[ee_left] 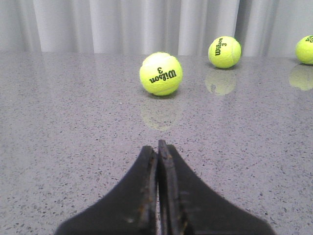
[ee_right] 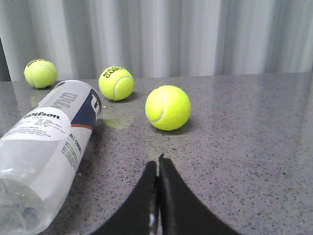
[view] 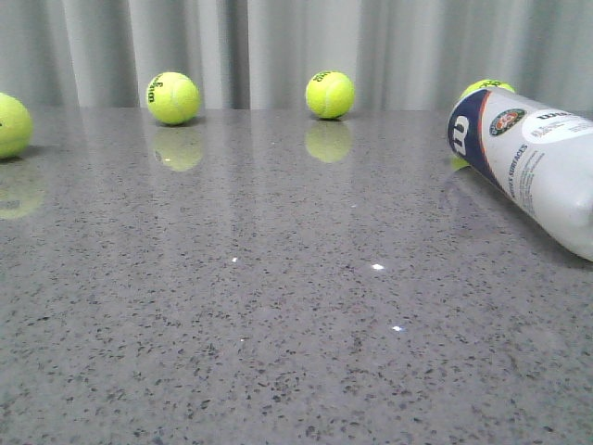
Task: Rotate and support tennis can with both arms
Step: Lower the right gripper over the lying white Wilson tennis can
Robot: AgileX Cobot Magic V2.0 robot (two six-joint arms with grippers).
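Left end effector closed, fingers pressed together; right end effector likewise.

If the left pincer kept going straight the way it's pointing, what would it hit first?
Probably the nearest tennis ball: it sits almost dead ahead of the shut left pincer, with only bare table between them. Depth is hard to judge.

Matte black angular left claw and right claw, edges scuffed

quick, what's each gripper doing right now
left gripper: closed, fingers pressed together, holding nothing.
right gripper: closed, holding nothing; the tennis can lies apart from it.
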